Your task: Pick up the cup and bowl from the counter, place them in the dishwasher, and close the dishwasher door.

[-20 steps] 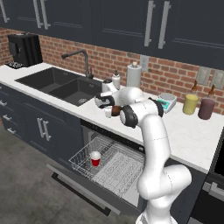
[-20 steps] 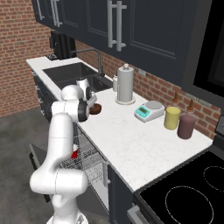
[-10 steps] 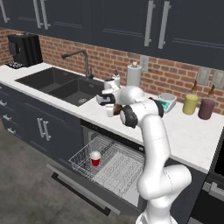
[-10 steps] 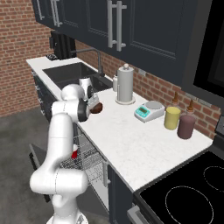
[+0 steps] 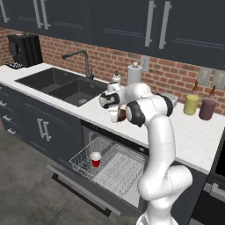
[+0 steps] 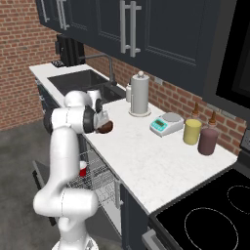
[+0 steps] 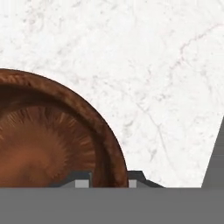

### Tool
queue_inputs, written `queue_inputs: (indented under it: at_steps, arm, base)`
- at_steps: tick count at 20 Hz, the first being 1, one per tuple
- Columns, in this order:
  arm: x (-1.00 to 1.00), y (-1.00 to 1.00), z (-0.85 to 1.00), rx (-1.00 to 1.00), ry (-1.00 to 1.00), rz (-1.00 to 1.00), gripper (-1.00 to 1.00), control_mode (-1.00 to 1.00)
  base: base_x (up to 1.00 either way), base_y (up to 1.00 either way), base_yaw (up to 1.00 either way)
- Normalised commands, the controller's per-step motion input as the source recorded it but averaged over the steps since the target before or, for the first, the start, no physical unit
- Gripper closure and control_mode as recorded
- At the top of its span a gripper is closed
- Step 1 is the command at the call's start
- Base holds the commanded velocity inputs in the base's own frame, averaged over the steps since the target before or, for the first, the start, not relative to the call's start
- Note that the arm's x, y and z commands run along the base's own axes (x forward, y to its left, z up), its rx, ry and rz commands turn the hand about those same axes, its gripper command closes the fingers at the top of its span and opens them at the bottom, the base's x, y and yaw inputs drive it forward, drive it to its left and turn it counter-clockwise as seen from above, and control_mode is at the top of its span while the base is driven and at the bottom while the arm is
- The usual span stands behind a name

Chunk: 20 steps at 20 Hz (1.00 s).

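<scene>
From the hand view, the bowl sat on the white marbled desk, and my fingers straddled its rim, one tip inside and one outside, pinched on the wall. In the right base view the bowl lay at the near edge of the desk, above the open dishwasher. The cup already stood in the wire rack. I judged the bowl stiff, light and wood-like, unlikely to break but smooth enough to swivel in a rim pinch. The rim looked like the only sensible hold, since the body seemed too wide for the fingers. I judged it should be carried level, because a one-sided grip might let it tilt.
</scene>
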Motion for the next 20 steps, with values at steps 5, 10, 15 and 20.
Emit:
queue_inputs:
  at_steps: [5, 10, 15, 20]
  arm:
    - [-1.0, 0.21, -0.21, 0.0, 0.0, -0.03, 1.0, -1.0]
    - [-1.0, 0.22, -0.11, 0.0, 0.0, -0.03, 1.0, -1.0]
    - [-0.99, 0.34, 0.08, -0.01, -0.03, -0.01, 1.0, -1.0]
    - [-0.99, 0.6, 0.17, -0.06, -0.13, 0.0, 1.0, -1.0]
  base:
    - [0.0, 0.0, 0.0]
    - [0.0, 0.0, 0.0]
    - [0.0, 0.0, 0.0]
    - [0.0, 0.0, 0.0]
